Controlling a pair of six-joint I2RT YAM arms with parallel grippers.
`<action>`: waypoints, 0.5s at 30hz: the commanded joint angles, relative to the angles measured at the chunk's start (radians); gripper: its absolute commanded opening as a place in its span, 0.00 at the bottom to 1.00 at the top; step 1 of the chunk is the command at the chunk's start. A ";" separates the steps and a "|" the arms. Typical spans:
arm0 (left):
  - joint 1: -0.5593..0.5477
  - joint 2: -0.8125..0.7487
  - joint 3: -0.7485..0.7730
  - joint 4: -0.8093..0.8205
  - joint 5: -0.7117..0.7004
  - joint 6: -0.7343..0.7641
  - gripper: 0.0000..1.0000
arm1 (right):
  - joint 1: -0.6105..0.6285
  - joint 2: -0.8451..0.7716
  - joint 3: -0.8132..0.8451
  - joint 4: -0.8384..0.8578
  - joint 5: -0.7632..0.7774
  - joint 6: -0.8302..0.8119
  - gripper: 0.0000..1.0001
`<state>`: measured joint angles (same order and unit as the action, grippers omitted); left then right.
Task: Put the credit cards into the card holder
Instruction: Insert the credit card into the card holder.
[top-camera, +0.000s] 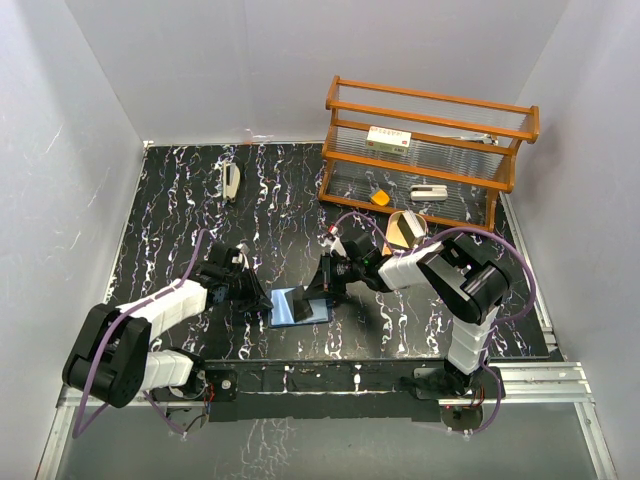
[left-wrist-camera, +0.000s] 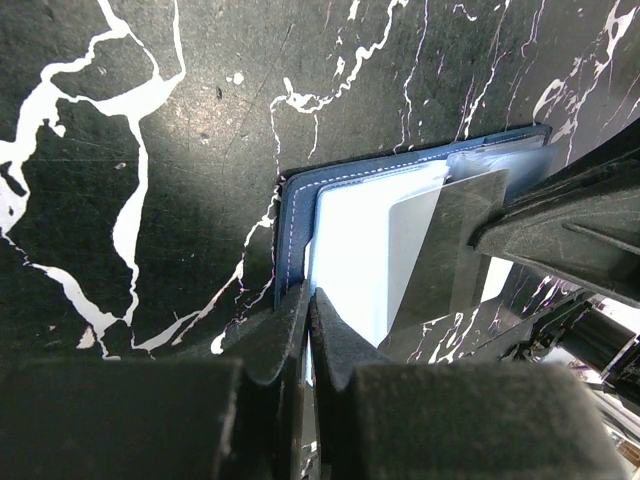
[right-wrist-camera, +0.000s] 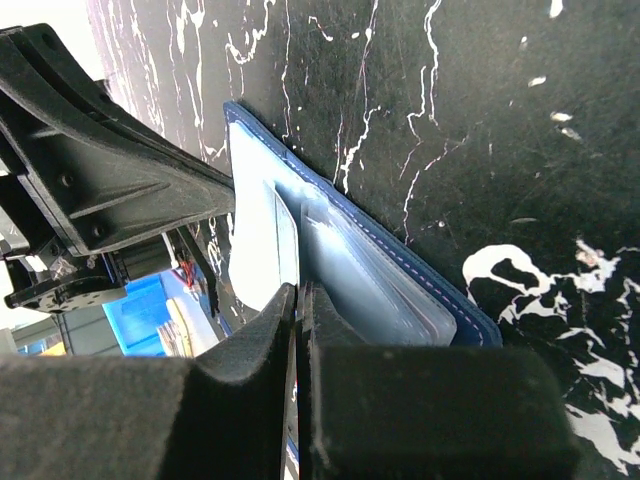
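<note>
One open card holder (top-camera: 298, 306); apparently one card (left-wrist-camera: 440, 240) in it.

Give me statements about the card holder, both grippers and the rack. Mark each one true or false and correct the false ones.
1. The card holder lies open on the table. True.
2. The left gripper stands wide open above the card holder. False: it is shut on the card holder's edge.
3. The right gripper pinches a card over the card holder's pale inside. True.
4. The wooden rack stands at the table's near left corner. False: it stands at the far right.
</note>
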<state>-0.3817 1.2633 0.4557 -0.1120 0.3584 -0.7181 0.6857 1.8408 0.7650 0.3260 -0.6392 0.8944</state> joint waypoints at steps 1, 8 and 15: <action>-0.004 -0.018 -0.019 -0.042 -0.021 0.011 0.03 | 0.007 -0.023 -0.008 0.038 0.072 0.000 0.00; -0.004 -0.026 -0.020 -0.048 -0.021 -0.001 0.06 | 0.006 -0.033 0.003 0.026 0.109 -0.001 0.00; -0.005 -0.039 -0.063 0.023 0.035 -0.062 0.07 | 0.036 -0.030 -0.017 0.078 0.118 0.059 0.00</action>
<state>-0.3817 1.2491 0.4381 -0.0933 0.3588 -0.7425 0.6991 1.8317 0.7555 0.3622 -0.5728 0.9340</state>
